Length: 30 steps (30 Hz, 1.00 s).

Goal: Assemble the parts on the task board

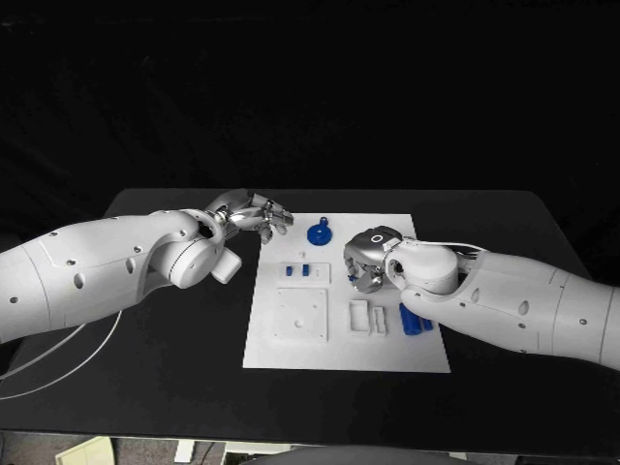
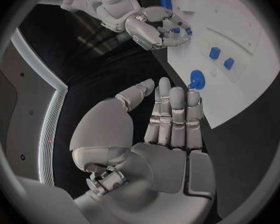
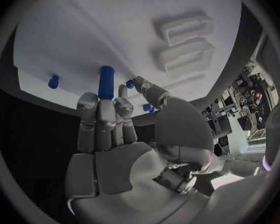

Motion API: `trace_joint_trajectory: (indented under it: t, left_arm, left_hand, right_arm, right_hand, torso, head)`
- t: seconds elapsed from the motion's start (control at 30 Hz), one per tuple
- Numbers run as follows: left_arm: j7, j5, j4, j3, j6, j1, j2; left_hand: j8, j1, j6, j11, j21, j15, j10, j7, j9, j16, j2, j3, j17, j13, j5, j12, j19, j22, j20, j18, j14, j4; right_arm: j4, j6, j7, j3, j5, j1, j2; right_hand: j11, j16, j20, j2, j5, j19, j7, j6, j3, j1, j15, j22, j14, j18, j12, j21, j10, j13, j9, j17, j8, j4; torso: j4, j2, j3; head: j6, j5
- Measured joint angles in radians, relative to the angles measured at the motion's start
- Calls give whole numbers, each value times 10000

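The white task board [image 1: 341,341] lies in the middle of the black table. A round blue part [image 1: 322,232] [image 2: 196,78] sits near its far edge, and two small blue parts [image 1: 297,268] [image 2: 214,52] stand in a holder. My left hand [image 1: 250,213] [image 2: 168,119] hovers open at the board's far left corner, fingers stretched towards the round part without touching it. My right hand [image 1: 370,254] [image 3: 112,129] [image 2: 155,27] is over the board's middle, fingers down. An upright blue peg [image 3: 105,82] stands right at its fingertips, with the thumb apart from it.
Two more blue pieces [image 1: 415,320] lie at the board's right side, beside white slotted blocks [image 1: 366,316] [image 3: 187,45]. A square white plate [image 1: 302,320] sits on the board's left half. Bare black table surrounds the board.
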Motion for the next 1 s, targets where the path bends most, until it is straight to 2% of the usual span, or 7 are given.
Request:
trace_joint_trajectory:
  t: [0.1,0.4,0.6,0.7,0.73,0.87,1.0]
  left_arm:
    - [-7,-1,0,0,6,0,-5]
    - [-38,-11,13,-1,47,0,-14]
    - [-62,-19,24,-1,74,1,-18]
    - [-72,-23,41,-1,83,1,-23]
    - [-75,-24,44,-1,86,1,-25]
    - [-85,-27,52,-1,96,1,-26]
    - [-89,-31,76,-1,111,1,-38]
  left_hand:
    - [0,0,0,-1,0,0,1,-1,0,0,0,0,0,-7,0,0,0,0,0,-1,0,0]
    - [0,0,-21,-2,0,0,2,19,1,0,0,0,0,-7,0,0,0,0,0,0,0,0]
    - [0,0,-33,-3,0,0,3,26,-1,0,0,0,-9,-15,0,0,0,0,0,-1,0,0]
    - [0,0,-35,-3,0,0,3,25,-8,0,0,0,-10,-15,0,0,0,0,0,0,0,0]
    - [0,17,-35,-4,0,0,4,25,-8,0,17,0,-10,-15,0,0,0,0,0,0,0,0]
    - [0,40,-36,-5,0,0,5,24,-8,0,40,0,-9,-15,0,0,0,0,0,0,0,0]
    - [0,40,-36,-6,0,0,6,24,-8,0,40,0,-9,-24,0,0,0,0,0,0,0,0]
  right_arm:
    - [11,-16,-12,5,-58,-11,-7]
    - [13,-22,2,9,-100,-18,-16]
    - [-38,-10,23,21,-73,-26,15]
    - [-73,14,49,31,-45,-26,34]
    - [-82,23,60,34,-34,-27,41]
    - [-108,84,102,51,-10,-24,59]
    - [-121,161,136,56,-7,-19,64]
  right_hand:
    - [0,3,0,132,0,0,0,1,-9,132,0,16,3,0,0,0,0,-1,12,15,0,-95]
    - [0,44,-2,98,0,-3,-4,5,-40,98,4,16,7,1,-40,0,0,-26,12,-1,0,-119]
    - [0,34,40,-14,0,-72,-15,17,-46,-14,13,15,-21,1,-124,3,0,-35,11,-73,0,98]
    - [0,35,41,-54,0,-73,47,-46,-11,-54,54,14,-63,0,-145,3,0,-36,-19,-99,-43,242]
    - [4,35,63,-54,0,-96,88,-96,21,-54,90,15,-100,0,-145,3,-4,-35,-43,-111,-105,271]
    - [110,37,100,-54,0,-177,69,-253,241,-54,163,14,-209,0,-145,3,-41,-18,-110,-144,-213,485]
    - [145,39,93,96,0,-202,70,-257,509,-42,189,14,-243,0,-184,-44,-76,-7,-131,-155,-237,587]
  torso:
    - [0,2,2]
    - [0,2,12]
    - [-6,1,14]
    - [-7,1,14]
    - [-6,1,13]
    - [0,1,12]
    - [0,0,9]
  head:
    - [-7,1]
    - [-30,15]
    - [-30,11]
    - [-34,-3]
    - [-36,-4]
    - [-46,-7]
    - [-62,-11]
